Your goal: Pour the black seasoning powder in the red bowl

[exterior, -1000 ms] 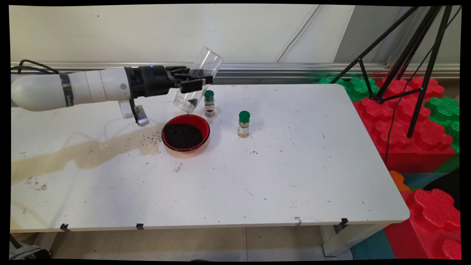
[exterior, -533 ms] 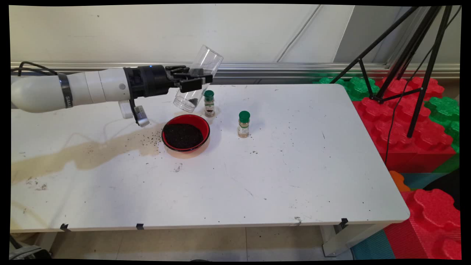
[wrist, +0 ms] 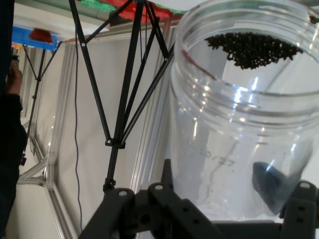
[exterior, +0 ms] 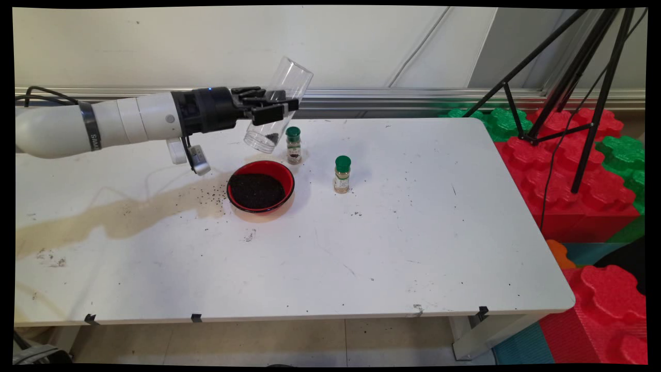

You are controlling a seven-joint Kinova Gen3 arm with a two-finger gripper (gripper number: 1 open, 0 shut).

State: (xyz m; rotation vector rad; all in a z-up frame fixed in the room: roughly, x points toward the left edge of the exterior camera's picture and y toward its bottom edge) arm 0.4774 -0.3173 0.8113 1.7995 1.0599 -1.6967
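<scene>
Raised slightly — tilted clear plastic jar [exterior: 277,107], dark granules inside — jaws clamped on it.

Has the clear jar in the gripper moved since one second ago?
Yes. The clear jar has risen slightly: its lower end now sits higher above the red bowl, which has stayed put.

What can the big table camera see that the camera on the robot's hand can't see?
Only the main view shows the white table, the red bowl full of dark grains, two small green-capped jars, the arm's brownish shadow and the big red and green blocks.

Only the hand view looks closely at the jar's ribbed mouth.

Both show the clear plastic jar tilted in the pincer, a few dark grains left inside, and the black tripod.
</scene>
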